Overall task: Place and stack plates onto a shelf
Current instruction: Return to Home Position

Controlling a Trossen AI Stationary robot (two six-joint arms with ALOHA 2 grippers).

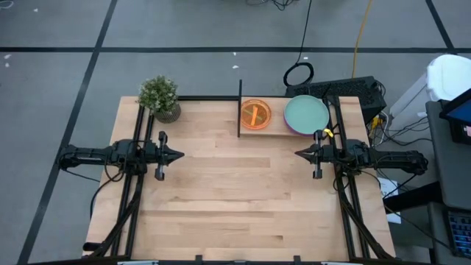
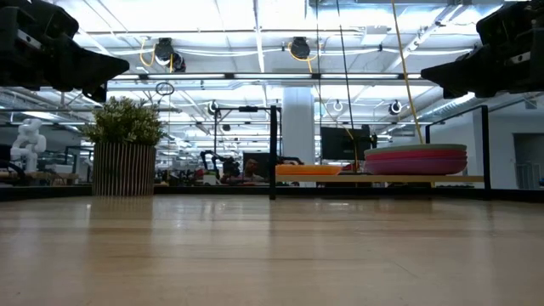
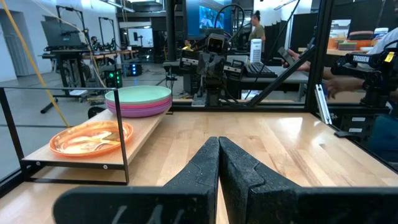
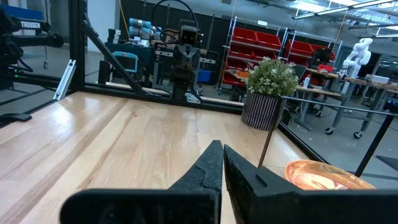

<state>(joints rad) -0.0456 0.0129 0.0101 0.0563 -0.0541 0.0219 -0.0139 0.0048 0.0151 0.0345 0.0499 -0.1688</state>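
High view: both arms sit at their own sides of the table (image 1: 235, 199). The left end effector (image 1: 179, 155) and right end effector (image 1: 297, 154) face each other, well apart. In each wrist view that arm's two fingers are pressed together with nothing between them.

All the plates in sight are on the shelf (image 3: 142, 129) at the table's far edge. The small stack (image 1: 255, 115), orange on top, is just beside the black panel (image 1: 240, 109). The big stack (image 1: 306, 115), teal on top, stands next to it. No plate lies on the table itself, so the job looks finished bar parking.

The main risk is probably on the right side. That arm sits near the big stack, so a swing or lift toward the shelf could clip the stack's rim. A clip could push the top plates off, or shove the light shelf along the table. In the left wrist view the small stack sits close to the shelf's near edge, so a bump to the shelf could slide it over. Cables (image 1: 383, 125) crowd the right arm's base and might snag a joint. The left arm has only the plant (image 1: 160, 97) nearby, and that stands clear of it.
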